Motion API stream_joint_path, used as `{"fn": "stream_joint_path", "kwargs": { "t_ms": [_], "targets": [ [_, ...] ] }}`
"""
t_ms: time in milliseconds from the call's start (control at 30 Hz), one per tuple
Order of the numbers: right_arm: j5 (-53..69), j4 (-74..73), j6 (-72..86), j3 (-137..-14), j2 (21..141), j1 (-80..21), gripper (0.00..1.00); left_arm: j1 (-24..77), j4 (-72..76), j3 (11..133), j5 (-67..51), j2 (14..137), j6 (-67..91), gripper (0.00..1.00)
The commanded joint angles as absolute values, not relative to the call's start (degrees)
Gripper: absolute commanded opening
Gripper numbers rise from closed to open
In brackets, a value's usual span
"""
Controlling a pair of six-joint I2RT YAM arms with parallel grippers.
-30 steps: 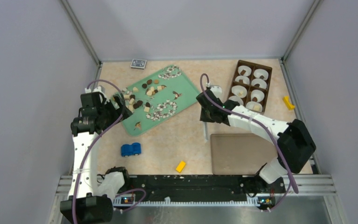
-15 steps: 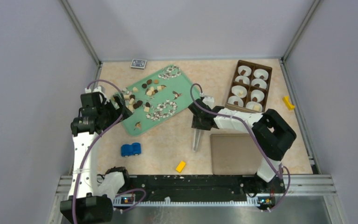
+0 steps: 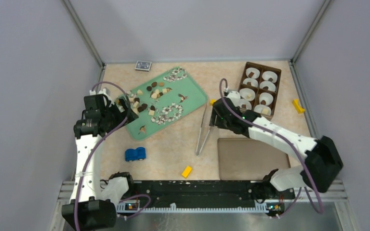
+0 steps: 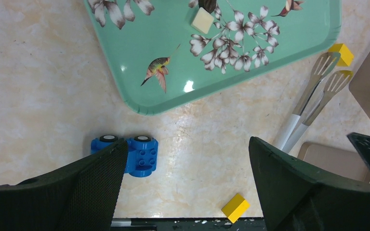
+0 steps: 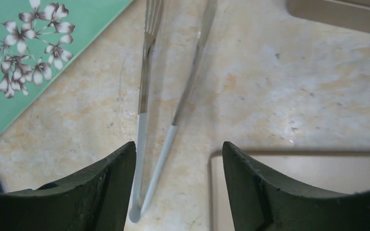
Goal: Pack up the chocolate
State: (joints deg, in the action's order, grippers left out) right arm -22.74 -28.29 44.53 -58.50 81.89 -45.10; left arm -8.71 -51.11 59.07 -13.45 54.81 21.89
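chocolate pieces (image 3: 149, 88) on floral tray (image 3: 195, 94), tweezers (image 3: 203, 130) beside

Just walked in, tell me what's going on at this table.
Two robot arms are packing chocolate from a green tray into a brown box of paper cups. Neither holds anything now: the tweezers lie on the table beside the tray, the right gripper open above their handle end. The left gripper hangs open near the tray's corner. Most pieces are on the tray.
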Motion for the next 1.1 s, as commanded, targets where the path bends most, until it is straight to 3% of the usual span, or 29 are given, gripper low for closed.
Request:
{"fn": "stream_joint_path", "kwargs": {
  "t_ms": [0,333,533,667,767,1067],
  "targets": [
    [-24.51,-36.53,42.87,-52.41,72.94,-45.64,0.63,-8.44,-48.31,59.59,-15.19,55.12,21.27,0.99],
    [-18.71,-36.66,52.08,-42.91,75.40,-57.64,0.56,-8.26,-45.88,58.90,-18.36,55.81,21.53,0.99],
    [-16.47,-29.77,52.53,-41.54,80.22,-58.50,0.38,-6.83,-43.97,57.24,-21.18,56.26,22.86,0.99],
    [-15.69,-27.73,51.70,-43.09,83.47,-58.64,0.24,1.49,-43.12,58.58,-17.04,57.98,25.49,0.99],
    [-15.61,-29.07,50.76,-45.40,84.05,-58.62,0.00,7.57,-42.90,60.21,-12.38,59.81,27.27,0.99],
    [-14.29,-34.76,42.11,-54.00,70.66,-58.32,0.00,10.20,-41.45,63.49,-17.21,62.65,26.99,0.99]
  ]
}}
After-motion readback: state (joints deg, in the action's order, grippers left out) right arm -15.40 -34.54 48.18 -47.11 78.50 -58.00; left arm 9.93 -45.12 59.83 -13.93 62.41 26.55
